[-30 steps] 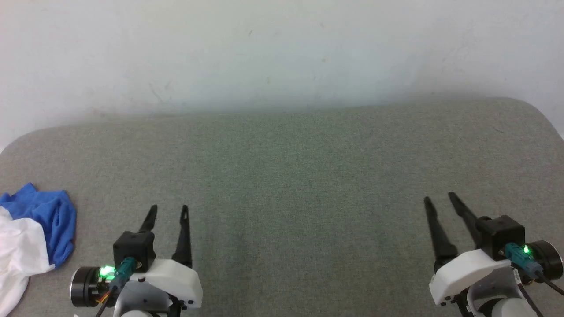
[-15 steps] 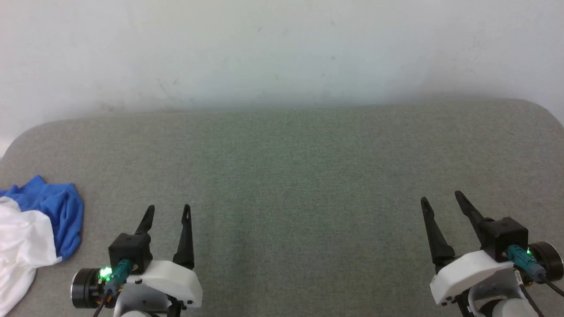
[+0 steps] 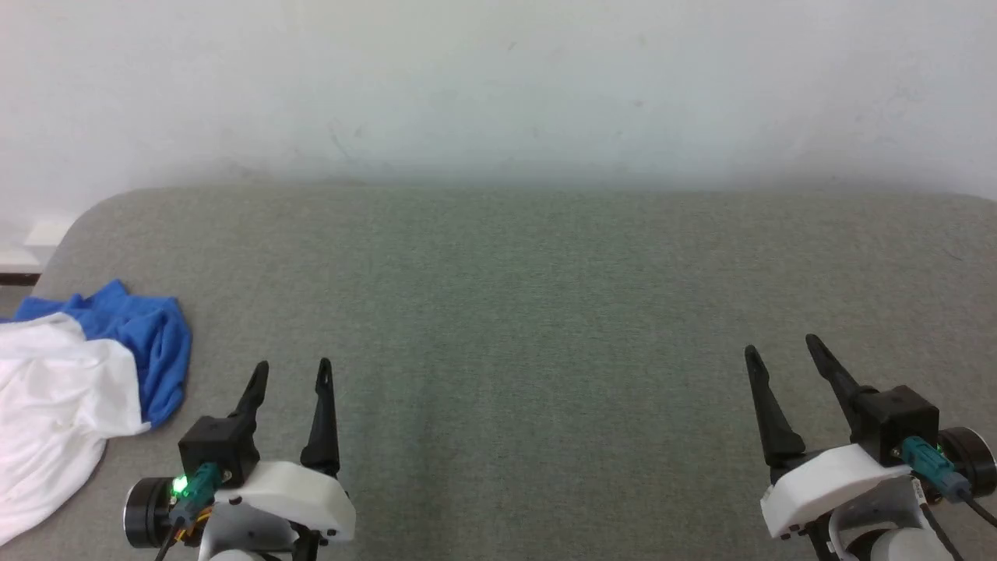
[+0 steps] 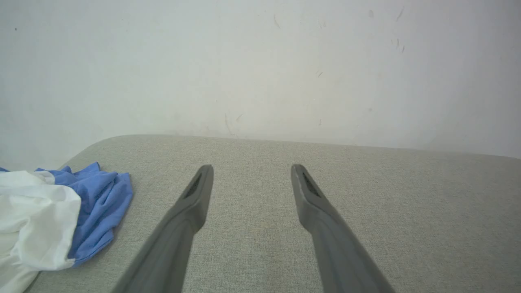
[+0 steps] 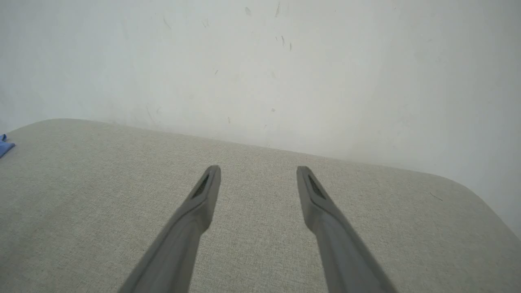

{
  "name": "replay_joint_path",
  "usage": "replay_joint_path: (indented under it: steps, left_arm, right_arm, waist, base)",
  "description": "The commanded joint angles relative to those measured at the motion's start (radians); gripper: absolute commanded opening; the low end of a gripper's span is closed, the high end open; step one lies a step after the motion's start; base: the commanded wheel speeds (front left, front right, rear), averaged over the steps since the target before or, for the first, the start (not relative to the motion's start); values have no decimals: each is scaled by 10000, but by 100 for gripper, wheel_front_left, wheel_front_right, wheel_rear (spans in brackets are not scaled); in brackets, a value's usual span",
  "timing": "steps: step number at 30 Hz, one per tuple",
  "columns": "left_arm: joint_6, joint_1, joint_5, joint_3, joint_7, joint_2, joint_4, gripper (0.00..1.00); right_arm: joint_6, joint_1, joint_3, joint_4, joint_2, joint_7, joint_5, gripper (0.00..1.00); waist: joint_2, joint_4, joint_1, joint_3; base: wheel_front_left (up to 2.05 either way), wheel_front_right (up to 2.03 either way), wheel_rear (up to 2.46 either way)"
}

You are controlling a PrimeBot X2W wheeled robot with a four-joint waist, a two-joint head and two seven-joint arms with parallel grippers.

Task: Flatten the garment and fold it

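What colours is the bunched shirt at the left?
The shirt is white and bright blue; head view shows it best.

The crumpled white-and-bright-blue cloth garment (image 3: 74, 389) lies bunched at the far left of the grey fabric-covered surface (image 3: 530, 327). Its blue part is heaped beside the white body, which spreads toward the near left edge.

We can read no writing, number, label, brand or sign anywhere in these views. On the crumpled shirt (image 3: 58, 397), the white and blue folds that face us carry no lettering we can make out.
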State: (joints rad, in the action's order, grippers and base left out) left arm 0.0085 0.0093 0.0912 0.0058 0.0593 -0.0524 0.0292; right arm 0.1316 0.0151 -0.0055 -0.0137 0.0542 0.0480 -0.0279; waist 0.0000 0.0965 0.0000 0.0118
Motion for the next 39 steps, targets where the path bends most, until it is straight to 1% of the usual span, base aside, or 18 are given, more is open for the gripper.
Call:
replay_joint_path:
  steps: [1, 18, 34, 39]
  left_arm:
    - [17, -201, 138, 49, 109, 5, 53, 100]
    - [147, -167, 643, 270, 465, 8, 149, 100]
    - [469, -140, 1055, 396, 799, 11, 74, 100]
    - [450, -302, 1162, 644, 904, 12, 48, 100]
  right_arm:
    - [-3, -122, -18, -14, -12, 102, -60, 100]
    - [-4, -149, 140, 16, -17, 235, -52, 100]
    - [-5, -143, 218, 261, -22, 402, -62, 100]
    - [-5, -265, 309, 331, -24, 413, -30, 100]
  waist:
    - [0, 268, 0, -2]
    - [0, 1901, 0, -18]
    - [0, 2724, 0, 141]
    - [0, 2863, 0, 371]
  base:
    - [0, 0, 0]
    - [0, 0, 0]
    - [0, 0, 0]
    - [0, 0, 0]
